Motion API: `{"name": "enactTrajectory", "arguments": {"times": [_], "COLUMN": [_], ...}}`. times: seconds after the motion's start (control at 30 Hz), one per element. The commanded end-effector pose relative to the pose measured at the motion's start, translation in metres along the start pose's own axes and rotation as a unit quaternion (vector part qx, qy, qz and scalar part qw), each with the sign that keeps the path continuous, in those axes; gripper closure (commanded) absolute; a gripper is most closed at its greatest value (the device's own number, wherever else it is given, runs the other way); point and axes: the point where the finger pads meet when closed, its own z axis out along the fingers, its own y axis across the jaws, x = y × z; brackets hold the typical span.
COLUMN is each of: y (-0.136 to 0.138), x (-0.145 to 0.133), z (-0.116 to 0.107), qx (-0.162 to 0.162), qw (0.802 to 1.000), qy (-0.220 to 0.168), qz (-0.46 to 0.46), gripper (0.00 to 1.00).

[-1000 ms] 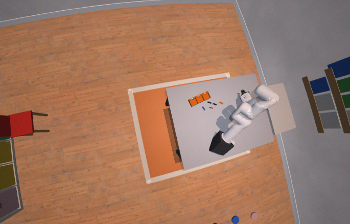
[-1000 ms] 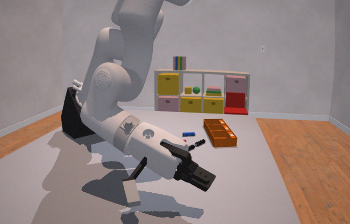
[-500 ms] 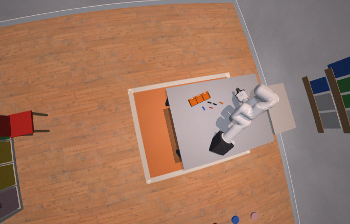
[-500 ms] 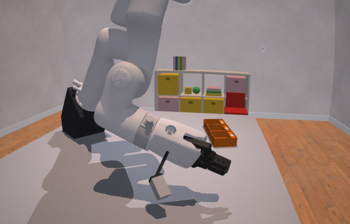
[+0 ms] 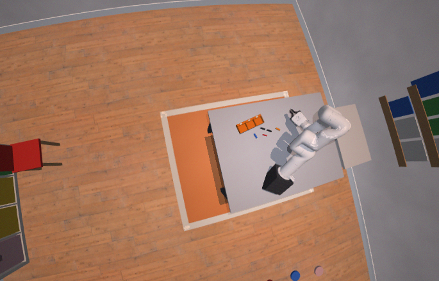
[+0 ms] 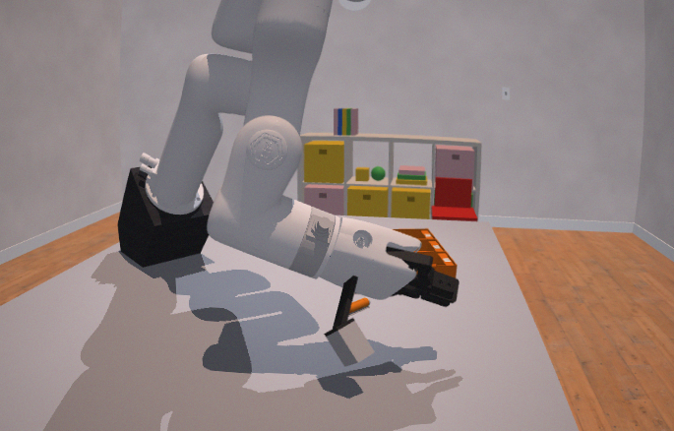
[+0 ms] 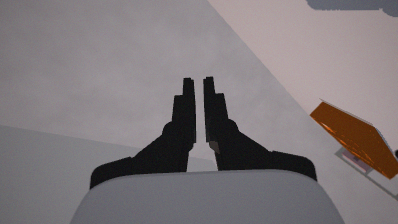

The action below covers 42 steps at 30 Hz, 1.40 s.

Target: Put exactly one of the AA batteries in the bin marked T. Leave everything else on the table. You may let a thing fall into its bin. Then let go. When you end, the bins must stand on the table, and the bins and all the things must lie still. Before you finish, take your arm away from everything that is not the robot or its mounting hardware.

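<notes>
My gripper [image 5: 292,111] [image 6: 453,293] [image 7: 199,91] is shut but for a narrow gap, with nothing between its fingertips. It is above the table, to the right of the bins and small things in the top view. An orange row of three bins [image 5: 250,124] [image 6: 450,268] [image 7: 352,132] stands on the table; its labels are too small to read. Near it lie a blue thing [image 5: 255,135], a small red thing [image 5: 265,135], two black things [image 5: 262,128] [image 5: 269,130] and an orange cylinder [image 5: 277,129] [image 6: 359,305]. Which are AA batteries I cannot tell. The arm hides most in the exterior view.
The grey table [image 5: 248,174] [image 6: 511,374] bears the arm's black base [image 5: 277,180] [image 6: 159,224]. A pale block [image 6: 349,342] sticks out from the wrist on a black bracket. The small things lie close together beside the bins.
</notes>
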Motion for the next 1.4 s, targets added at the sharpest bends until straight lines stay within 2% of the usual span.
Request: {"name": "enactTrajectory", "arguments": {"times": [0.0, 0.1, 0.17, 0.27, 0.37, 0.43, 0.57, 0.63, 0.7, 0.8, 0.87, 0.9, 1.03, 1.07, 1.13, 1.2, 1.33, 1.37], "y": [0.003, 0.015, 0.021, 0.021, 0.034, 0.040, 0.040, 0.048, 0.057, 0.058, 0.067, 0.072, 0.077, 0.081, 0.081, 0.090, 0.095, 0.099], "x": [-0.007, -0.028, -0.039, -0.039, -0.061, -0.071, -0.071, -0.085, -0.100, -0.102, -0.116, -0.123, -0.131, -0.138, -0.138, -0.152, -0.159, -0.165], "z": [0.004, 0.011, 0.015, 0.015, 0.019, 0.022, 0.022, 0.023, 0.024, 0.025, 0.024, 0.024, 0.024, 0.023, 0.023, 0.020, 0.019, 0.017], "qx": [-0.005, -0.046, -0.046, -0.046, -0.088, -0.088, -0.088, -0.124, -0.132, -0.132, -0.168, -0.176, -0.176, -0.195, -0.195, -0.220, -0.220, -0.239], "qw": [1.000, 0.997, 0.997, 0.997, 0.991, 0.991, 0.991, 0.983, 0.981, 0.981, 0.970, 0.968, 0.968, 0.961, 0.961, 0.951, 0.951, 0.943], "qy": [-0.007, -0.054, -0.054, -0.054, -0.098, -0.098, -0.098, -0.132, -0.140, -0.140, -0.172, -0.179, -0.179, -0.194, -0.194, -0.215, -0.215, -0.229], "qz": [0.001, 0.010, 0.010, 0.010, 0.017, 0.017, 0.017, 0.021, 0.022, 0.022, 0.025, 0.025, 0.025, 0.025, 0.025, 0.025, 0.025, 0.024], "gripper": [0.93, 0.93, 0.93, 0.93, 0.93, 0.93, 0.93, 0.93, 0.93, 0.93, 0.93, 0.93, 0.93, 0.93, 0.93, 0.93, 0.93, 0.93]}}
